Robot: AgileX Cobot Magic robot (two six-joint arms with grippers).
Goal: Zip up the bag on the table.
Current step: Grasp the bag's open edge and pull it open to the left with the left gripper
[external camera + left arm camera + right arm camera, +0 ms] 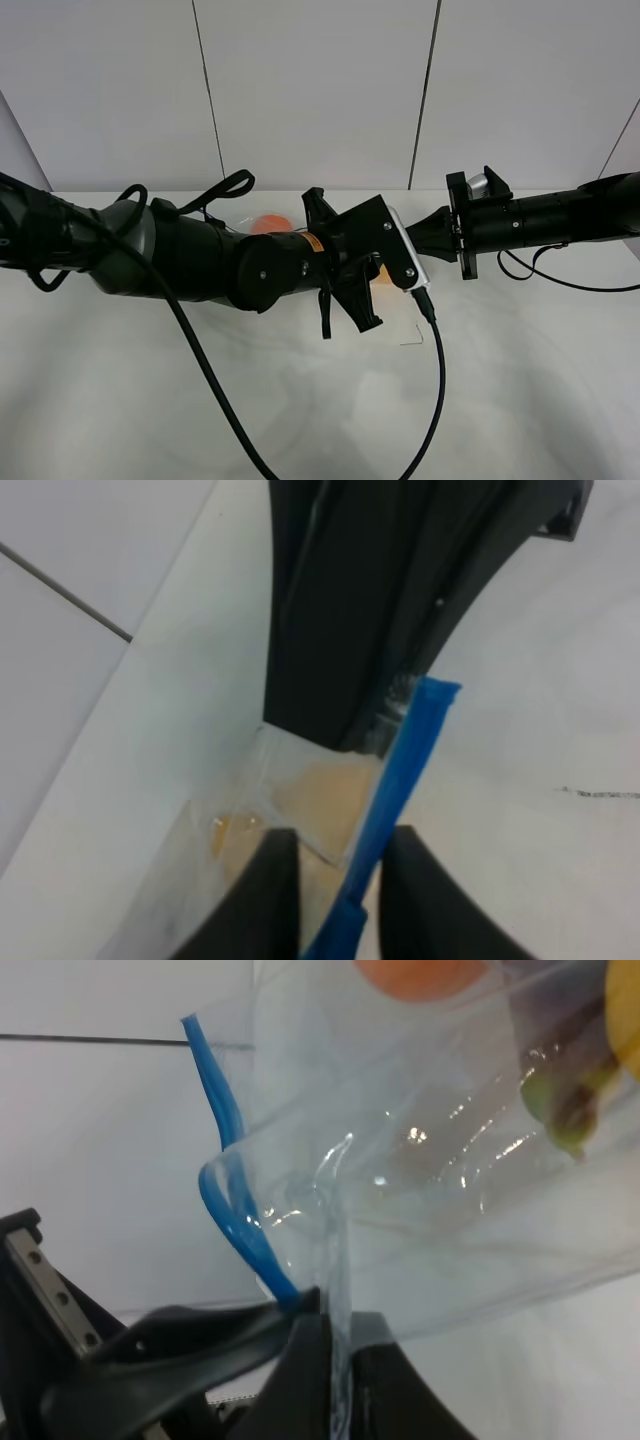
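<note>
Blue plastic — the zip strip (405, 760) of the bag (450, 1190) — runs between the two dark fingers (275, 900) of the left claw (340, 842); the fingers stand close on either side of it, but whether they pinch it or merely flank it I cannot tell. Just past that claw the strip ends at the black right claw (337, 1325), which is clenched on the clear film at the bag's end, close beside the strip; the film is crumpled where it goes into the jaws. Through the plastic show an orange (420, 975), a purple eggplant (560, 1030) with a green stem, and a bit of yellow pear (627, 1010). Seen from above, the bag sits mid-desk toward the wall (320, 90), mostly hidden beneath the left arm (190, 255) — only the orange and a yellow-orange bit of the contents peek out; the two claws meet over it, above the white desk (300, 400).
</note>
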